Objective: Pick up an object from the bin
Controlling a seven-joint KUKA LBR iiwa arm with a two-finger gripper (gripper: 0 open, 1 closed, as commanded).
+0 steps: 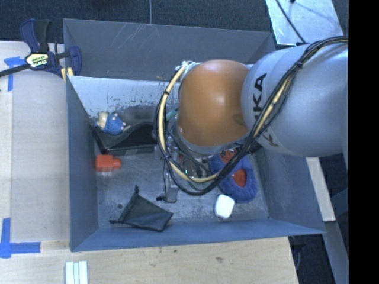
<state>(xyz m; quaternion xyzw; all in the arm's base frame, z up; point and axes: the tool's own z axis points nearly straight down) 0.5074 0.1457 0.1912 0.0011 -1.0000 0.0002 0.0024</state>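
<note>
While the arm is leaning in over the middle of the grey metal bin (83, 188), its gripper (170, 193) is hanging close to the floor, just beside the crumpled black cloth pouch (142, 216) lying along the near edge. Being nearest, the pouch is probably the pick. Whether the tool is released or clenched I cannot tell; nothing is showing in its grasp. A small white lump (224, 206) and a blue fuzzy toy with a red patch (240, 179) are sitting toward the near-right corner. An orange-red block (108, 163) is resting by the left edge, with a black box (127, 138) and a little blue-and-cream figure (111, 122) toward the far-left corner.
</note>
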